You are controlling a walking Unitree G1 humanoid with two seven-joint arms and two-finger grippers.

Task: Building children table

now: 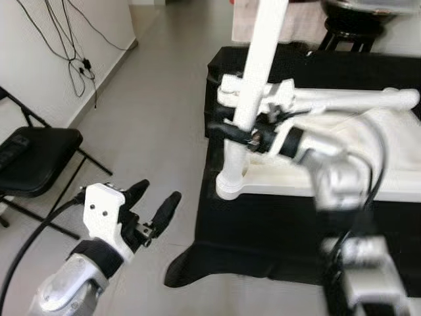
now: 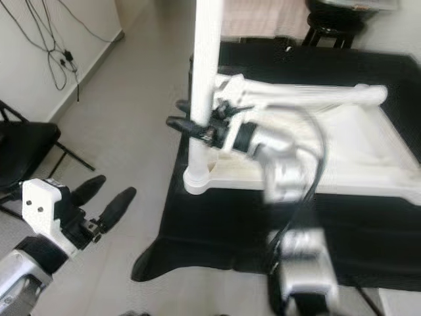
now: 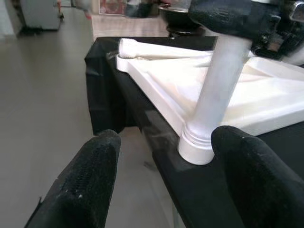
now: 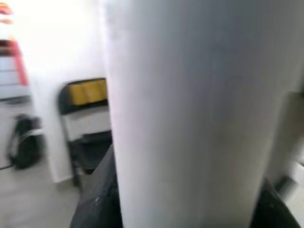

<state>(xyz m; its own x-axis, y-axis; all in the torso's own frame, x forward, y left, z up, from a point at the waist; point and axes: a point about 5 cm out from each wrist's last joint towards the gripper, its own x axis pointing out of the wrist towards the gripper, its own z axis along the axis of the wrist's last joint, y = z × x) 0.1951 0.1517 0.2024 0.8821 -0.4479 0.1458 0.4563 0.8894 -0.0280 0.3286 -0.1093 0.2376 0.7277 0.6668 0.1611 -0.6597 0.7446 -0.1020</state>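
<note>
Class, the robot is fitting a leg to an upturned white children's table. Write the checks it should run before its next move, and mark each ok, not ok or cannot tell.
1. Right pincer is closed around the upright white cylindrical table leg: ok.
2. The leg's base stands in the corner socket of the upturned white plastic tabletop: ok.
3. The leg is screwed fully home: cannot tell.
4. Left pincer is open and free to help, held over the floor and apart from the leg: ok.
5. The tabletop lies flat on the black cloth-covered surface: ok.
6. The second white leg, lying across the tabletop, is out of the way: cannot tell.
</note>
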